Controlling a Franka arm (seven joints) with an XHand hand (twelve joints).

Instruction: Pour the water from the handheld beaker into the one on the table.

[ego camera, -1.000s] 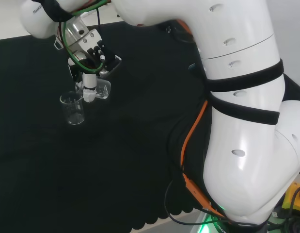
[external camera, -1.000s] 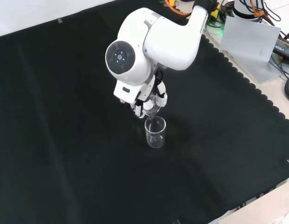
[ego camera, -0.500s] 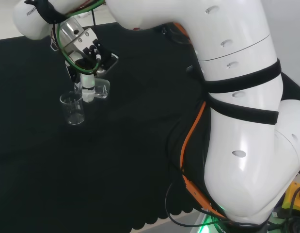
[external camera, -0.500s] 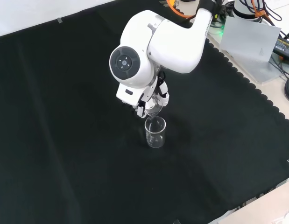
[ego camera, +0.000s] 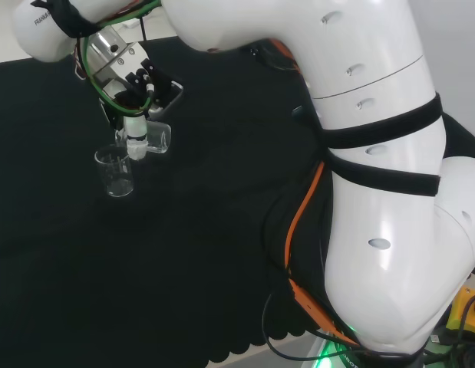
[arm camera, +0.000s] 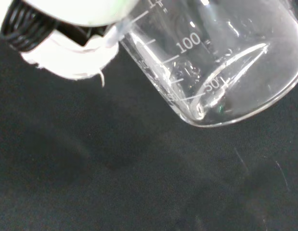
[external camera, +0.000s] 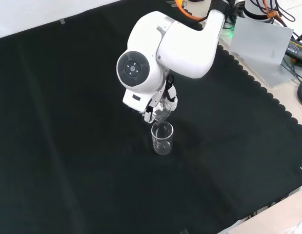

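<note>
Two beakers in play. Hand (ego camera: 136, 126) has its fingers curled round the tilted beaker (ego camera: 156, 139), held above the cloth with its mouth toward the standing beaker (ego camera: 116, 172) — head view puts the held one just right of and slightly above the standing one's rim. Wrist view: tilted beaker (arm camera: 221, 57) close and large, graduated wall, a little water pooled slantwise at its bottom corner; a white finger (arm camera: 67, 60) lies against the glass.

Front view: hand (external camera: 160, 104) mostly hidden behind the arm's white link with its round grey cap; held beaker barely readable there. Standing beaker (external camera: 162, 138) upright directly below the hand, clear glass — whether it holds water, cannot tell.

Black cloth (external camera: 68, 146) covers the bench, scalloped edge at right. Beyond that edge, a grey panel (external camera: 260, 36) and cables.
</note>
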